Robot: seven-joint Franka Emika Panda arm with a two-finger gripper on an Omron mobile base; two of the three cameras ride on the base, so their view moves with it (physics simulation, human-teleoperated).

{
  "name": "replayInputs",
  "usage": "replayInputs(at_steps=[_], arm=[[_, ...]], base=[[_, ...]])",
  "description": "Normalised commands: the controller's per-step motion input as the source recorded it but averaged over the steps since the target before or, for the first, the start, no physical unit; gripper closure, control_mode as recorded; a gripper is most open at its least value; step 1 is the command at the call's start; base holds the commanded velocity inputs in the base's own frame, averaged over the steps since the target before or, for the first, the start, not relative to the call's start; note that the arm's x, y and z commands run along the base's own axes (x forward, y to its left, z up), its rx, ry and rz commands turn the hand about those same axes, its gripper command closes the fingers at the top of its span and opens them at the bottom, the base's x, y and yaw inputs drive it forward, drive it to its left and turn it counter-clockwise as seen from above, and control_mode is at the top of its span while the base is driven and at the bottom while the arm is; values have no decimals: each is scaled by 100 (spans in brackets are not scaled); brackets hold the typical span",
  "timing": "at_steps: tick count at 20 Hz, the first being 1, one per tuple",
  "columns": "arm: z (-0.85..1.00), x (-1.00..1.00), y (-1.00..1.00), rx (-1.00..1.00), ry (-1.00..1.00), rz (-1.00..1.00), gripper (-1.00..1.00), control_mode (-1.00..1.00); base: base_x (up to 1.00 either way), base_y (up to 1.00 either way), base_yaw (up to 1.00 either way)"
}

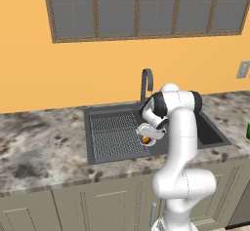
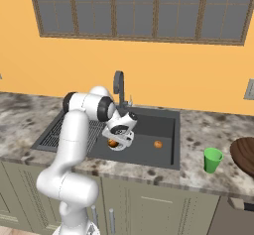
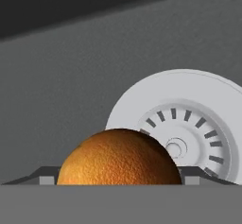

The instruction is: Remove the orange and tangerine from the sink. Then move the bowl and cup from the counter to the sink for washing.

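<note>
We start at the gripper (image 3: 120,180), down inside the sink (image 2: 149,152). Hand view: two dark finger tips rise either side of an orange fruit (image 3: 119,158), one left, one right, fruit sitting between them. Jaws look spread about as wide as the fruit; we can't tell if the pads touch the skin yet, so whether it's a real grasp or not is unclear. Which of the two fruits this is, orange or tangerine, we can't tell either.

Key relation for the next move: fruit lies dead ahead of the hand, centred between the tips, resting on the basin floor. It's round, so no long axis to line up with. Only one arm here. We judge a plain close, then a lift, is what's called for.

Just behind the fruit in the hand view sits the round silver drain (image 3: 189,133), partly hidden by it.

View differences: the right base view shows a second orange fruit (image 2: 158,144) further right on the basin floor, well apart from the hand, plus the green cup (image 2: 213,159) and the edge of the reddish-brown bowl (image 2: 244,153) on the counter (image 2: 198,172) right of the sink. The left base view shows the ribbed draining grid (image 1: 113,135) and faucet (image 1: 146,81), w/ the gripped-side fruit peeking under the hand.
</note>
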Motion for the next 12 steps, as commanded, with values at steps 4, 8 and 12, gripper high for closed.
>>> replayInputs(at_steps=[4,8,12], arm=[[-4,-14,-7,8,12,0,100,-100],[8,-17,-23,10,5,0,100,-100],[24,-21,-26,10,0,3,100,-100]], base=[[0,0,0],[0,0,0],[0,0,0]])
